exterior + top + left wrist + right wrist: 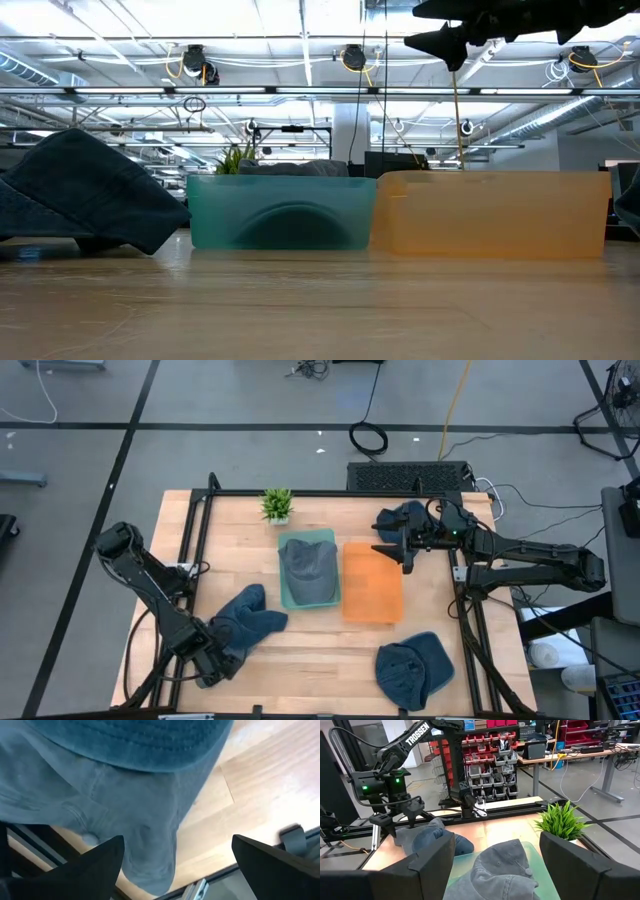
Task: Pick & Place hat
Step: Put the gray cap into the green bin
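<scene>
The left gripper [215, 660] sits low at the near-left part of the table [300, 660], right over a dark blue hat [250, 618] that lies crumpled on the wood; in the left wrist view its fingers [80, 870] stand wide apart with the hat's fabric [125, 810] between and just ahead of them, not clamped on anything. This looks like the approach-to-grasp step for that hat. The right gripper [405, 552] hovers high above the far edge of the orange bin [372, 585], its fingers [435, 857] spread and empty, with another hat [402, 517] lying behind it at the far-right corner. A grey hat [308, 565] already rests inside the teal bin [290, 600], which stands touching the orange bin, the latter apparently empty. A fourth hat [412, 670] lies near the front right, and a small potted plant [277, 504] stands behind the teal bin. Next, I judge, the left gripper must settle onto a fold of fabric, close firmly, lift clear of the table, and carry the hat toward a bin; soft cloth may slip or drag if the bite is shallow.
</scene>
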